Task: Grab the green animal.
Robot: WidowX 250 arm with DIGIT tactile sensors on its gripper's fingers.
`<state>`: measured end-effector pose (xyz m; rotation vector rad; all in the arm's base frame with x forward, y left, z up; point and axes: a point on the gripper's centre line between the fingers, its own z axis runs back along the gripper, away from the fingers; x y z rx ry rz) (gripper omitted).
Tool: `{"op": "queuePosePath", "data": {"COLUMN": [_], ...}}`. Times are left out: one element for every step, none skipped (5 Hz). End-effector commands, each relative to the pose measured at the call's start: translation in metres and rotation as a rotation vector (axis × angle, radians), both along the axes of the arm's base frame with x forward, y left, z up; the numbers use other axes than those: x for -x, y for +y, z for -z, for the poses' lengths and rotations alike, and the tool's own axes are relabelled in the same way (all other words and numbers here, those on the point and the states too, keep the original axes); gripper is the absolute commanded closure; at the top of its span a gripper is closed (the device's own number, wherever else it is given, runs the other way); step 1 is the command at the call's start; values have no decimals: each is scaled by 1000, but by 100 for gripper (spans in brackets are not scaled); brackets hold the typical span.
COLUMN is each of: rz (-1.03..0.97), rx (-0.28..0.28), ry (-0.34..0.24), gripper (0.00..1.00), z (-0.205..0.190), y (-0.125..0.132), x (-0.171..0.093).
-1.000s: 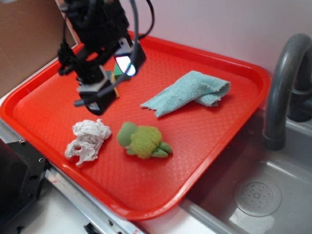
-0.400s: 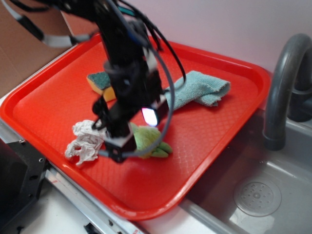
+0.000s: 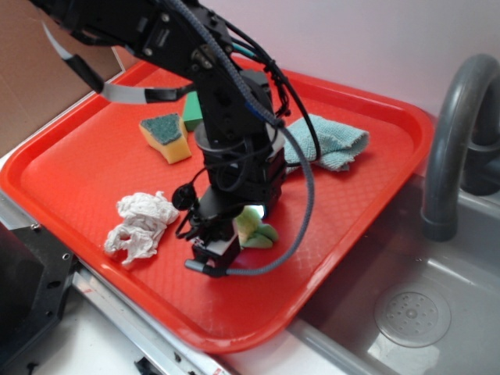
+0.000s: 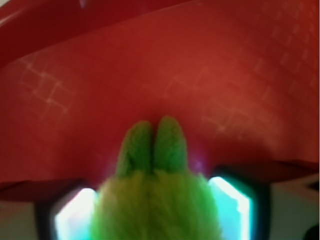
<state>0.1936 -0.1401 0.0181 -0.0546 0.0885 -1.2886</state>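
The green animal (image 3: 255,230) lies on the red tray (image 3: 78,168), mostly hidden under my arm; only a bit of its fuzzy yellow-green body and its feet show. In the wrist view its body (image 4: 155,205) fills the space between my two lit fingers (image 4: 75,217), with two green feet pointing away. My gripper (image 3: 234,239) is lowered around the toy, one finger on each side, jaws wide apart and close against its sides. The toy does not look squeezed or lifted.
A crumpled white tissue (image 3: 141,223) lies just left of the gripper. A yellow sponge with a dark green top (image 3: 166,137) and a green block (image 3: 191,109) sit behind, a teal cloth (image 3: 332,144) at the back right. A grey faucet (image 3: 453,133) and sink (image 3: 414,312) are to the right.
My arm came down over the toy. The toy now sits between the fingers; the sponge is uncovered.
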Motion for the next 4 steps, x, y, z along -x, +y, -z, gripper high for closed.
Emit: {"op": "queuePosePath", "data": {"rz": [-209,-459,-710,-959], "rx": [6,8,20,54], "ry": [-40,-29,6,1], "gripper": [100,100,100,100], "z": [-36,-86,-136,-182], "y": [7,21,34,51], "x": [10,0,-6,-1]}}
